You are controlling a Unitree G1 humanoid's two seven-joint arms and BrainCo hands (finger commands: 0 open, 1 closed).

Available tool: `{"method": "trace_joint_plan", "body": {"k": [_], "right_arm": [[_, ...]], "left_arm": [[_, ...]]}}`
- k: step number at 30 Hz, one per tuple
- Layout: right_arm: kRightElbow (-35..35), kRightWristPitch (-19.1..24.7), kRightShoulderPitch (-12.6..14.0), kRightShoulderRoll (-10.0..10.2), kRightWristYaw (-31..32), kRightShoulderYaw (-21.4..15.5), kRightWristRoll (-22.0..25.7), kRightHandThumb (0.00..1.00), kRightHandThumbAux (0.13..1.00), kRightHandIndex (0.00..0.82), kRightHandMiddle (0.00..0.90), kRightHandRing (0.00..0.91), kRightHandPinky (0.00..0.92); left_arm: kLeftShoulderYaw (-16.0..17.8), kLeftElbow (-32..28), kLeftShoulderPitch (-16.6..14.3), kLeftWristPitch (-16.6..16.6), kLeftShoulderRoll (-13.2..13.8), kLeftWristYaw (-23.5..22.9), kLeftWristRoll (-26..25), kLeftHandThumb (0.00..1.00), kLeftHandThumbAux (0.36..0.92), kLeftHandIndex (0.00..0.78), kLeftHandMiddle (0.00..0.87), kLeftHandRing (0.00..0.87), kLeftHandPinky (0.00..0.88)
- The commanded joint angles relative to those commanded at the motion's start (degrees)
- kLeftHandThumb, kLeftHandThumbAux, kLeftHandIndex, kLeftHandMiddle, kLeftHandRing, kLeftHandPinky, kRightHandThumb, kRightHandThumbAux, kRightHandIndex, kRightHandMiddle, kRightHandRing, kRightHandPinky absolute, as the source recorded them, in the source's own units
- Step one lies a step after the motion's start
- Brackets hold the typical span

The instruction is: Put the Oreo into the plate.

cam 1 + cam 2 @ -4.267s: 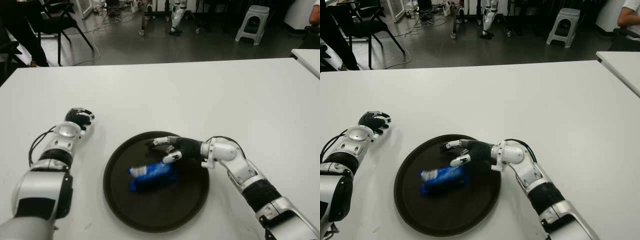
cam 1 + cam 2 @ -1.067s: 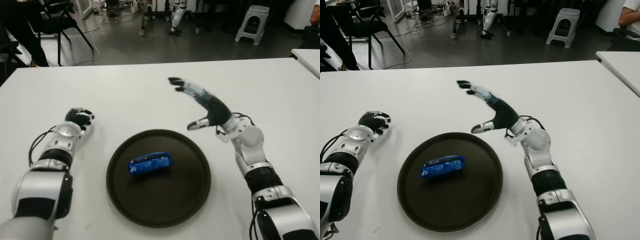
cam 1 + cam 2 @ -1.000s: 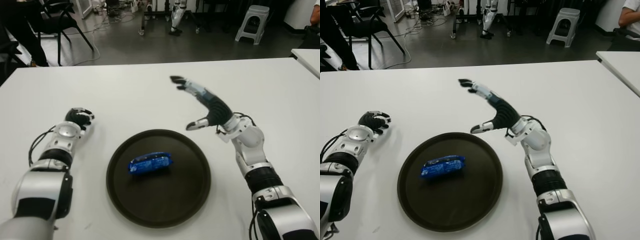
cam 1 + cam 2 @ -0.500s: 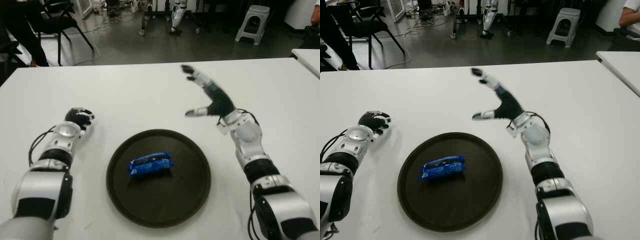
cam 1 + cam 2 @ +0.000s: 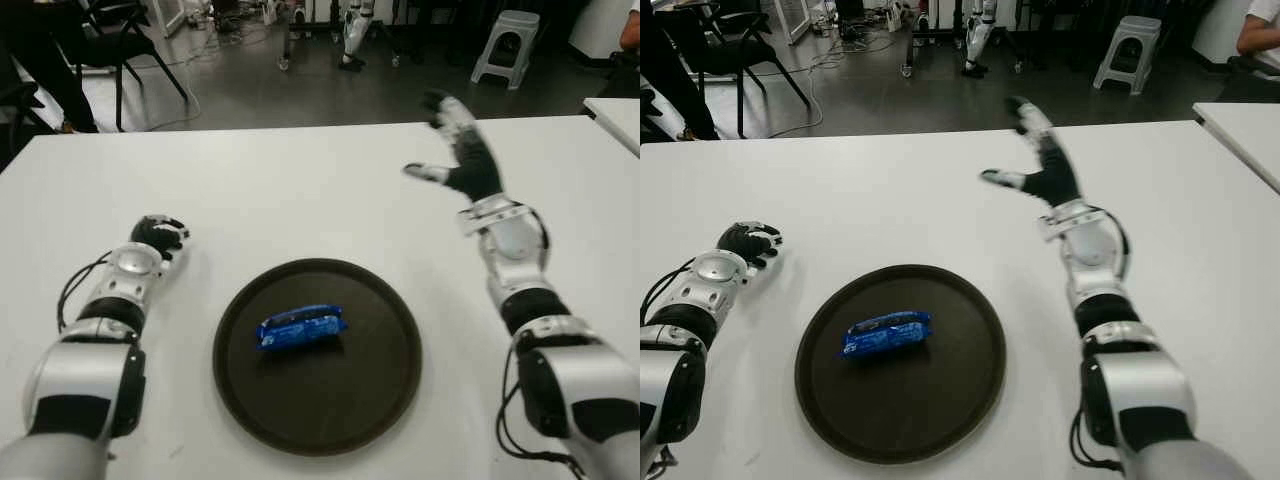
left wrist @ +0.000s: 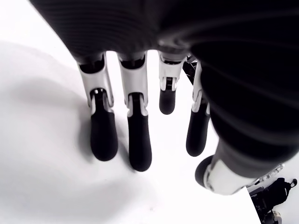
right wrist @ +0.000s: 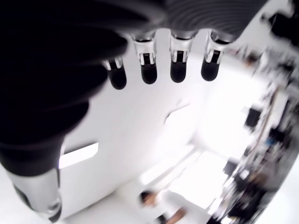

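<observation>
A blue Oreo pack (image 5: 300, 327) lies flat on the round dark plate (image 5: 370, 390), left of the plate's middle. My right hand (image 5: 452, 143) is raised well above the white table (image 5: 300, 190), beyond and to the right of the plate, fingers spread and holding nothing. In the right wrist view its fingertips (image 7: 178, 70) point at open air. My left hand (image 5: 157, 236) shows at the left of the plate, on the table; its wrist view shows the fingers (image 6: 139, 140) extended over the white surface with nothing between them.
Beyond the table's far edge are a dark floor, black chairs (image 5: 110, 40) at the far left and a grey stool (image 5: 505, 45) at the far right. Another white table's corner (image 5: 615, 115) shows at the right edge.
My right hand let go of the Oreo pack on the plate, then lifted up, back and to the right with fingers spread. The pack shifted a little as it was released; my left hand stayed put.
</observation>
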Motion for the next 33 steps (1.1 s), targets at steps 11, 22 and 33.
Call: {"method": "trace_joint_plan", "body": {"k": [11, 22, 33], "right_arm": [[4.96, 8.09, -1.06, -0.3, -10.32, -2.73, 0.01, 0.0, 0.732, 0.0, 0.0, 0.0, 0.0], [7.4, 16.18, 0.09, -0.45, -23.84, -2.56, -3.54, 0.0, 0.7, 0.0, 0.0, 0.0, 0.0], [8.08, 25.0, -0.1, -0.51, -20.24, -6.25, -1.22, 0.0, 0.655, 0.0, 0.0, 0.0, 0.0]], "left_arm": [[1.04, -0.07, 0.41, -0.83, -0.19, 0.24, -0.71, 0.671, 0.729, 0.397, 0.137, 0.169, 0.174], [1.21, -0.03, 0.79, -1.37, 0.2, 0.09, -0.88, 0.673, 0.729, 0.397, 0.136, 0.174, 0.186], [0.29, -0.16, 0.67, -1.31, 0.68, -0.67, -0.12, 0.67, 0.732, 0.396, 0.127, 0.165, 0.17]]}}
